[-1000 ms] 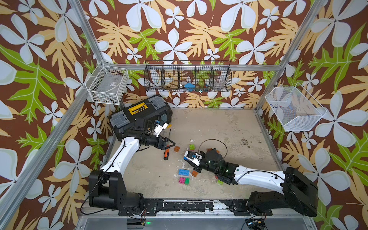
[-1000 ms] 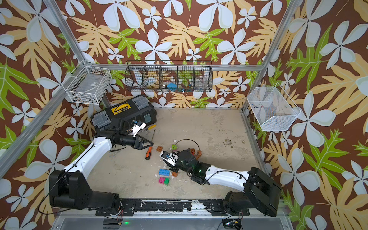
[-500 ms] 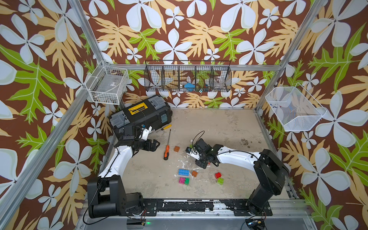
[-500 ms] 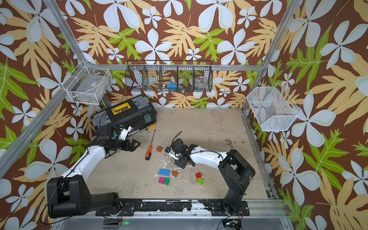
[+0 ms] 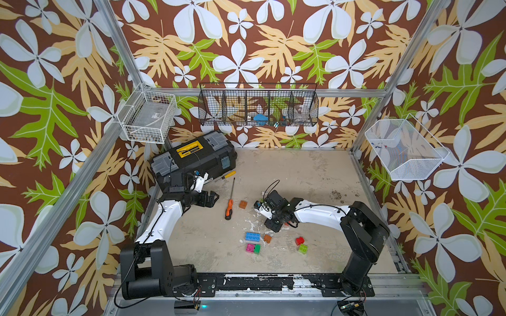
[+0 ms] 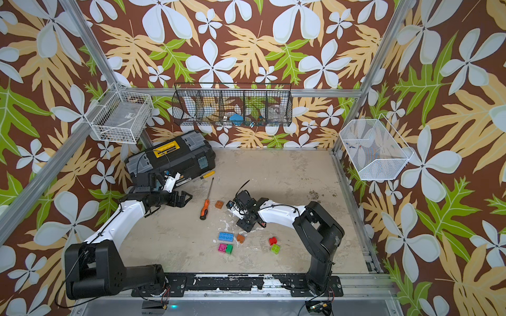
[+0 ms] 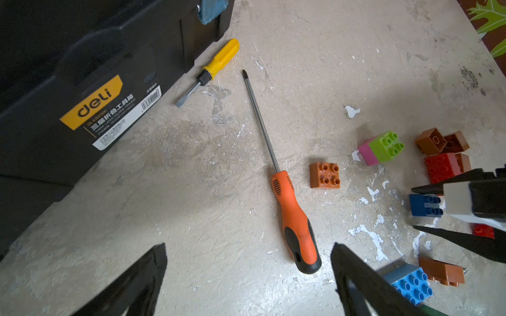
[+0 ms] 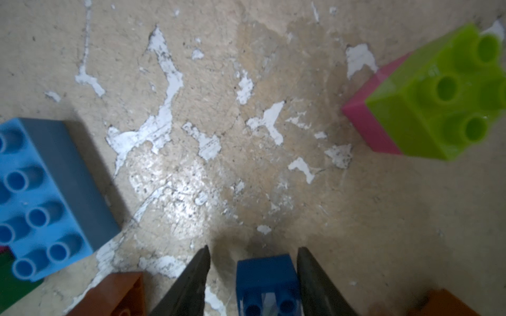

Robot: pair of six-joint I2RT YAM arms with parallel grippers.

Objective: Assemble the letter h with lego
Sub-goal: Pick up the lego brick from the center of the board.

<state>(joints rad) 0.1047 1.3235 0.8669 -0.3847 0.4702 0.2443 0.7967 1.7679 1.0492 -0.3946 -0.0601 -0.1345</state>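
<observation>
While the right gripper (image 8: 253, 250) is reaching down low over the table (image 5: 301, 175), its jaws are standing apart around a dark blue brick (image 8: 267, 276) that is lying studs up. A gap is showing between the brick and one finger (image 8: 191, 281), so the brick is not being clamped. The left gripper (image 7: 247, 246) is hovering near the black toolbox (image 7: 82, 82), jaws spread wide and holding nothing. An orange-handled screwdriver (image 7: 297, 219) is lying just ahead of it, and a yellow-handled screwdriver (image 7: 216, 64) is lying just beside the toolbox. A lone orange brick (image 5: 243, 204) is sitting between the orange handle and the right gripper.

Nearer the front edge, a long light blue brick (image 5: 253, 237) is lying studs up with a brown brick (image 5: 267, 238) just beside it. A pink brick (image 5: 249, 248) and a green brick (image 5: 257, 249) are touching side by side, and a red brick (image 5: 299, 240) is sitting just beside a lime brick (image 5: 302, 248). Close by the right gripper, a lime-and-pink pair (image 7: 382, 147) is sitting near two brown bricks (image 7: 431, 141) and a second red brick (image 7: 440, 165).
</observation>
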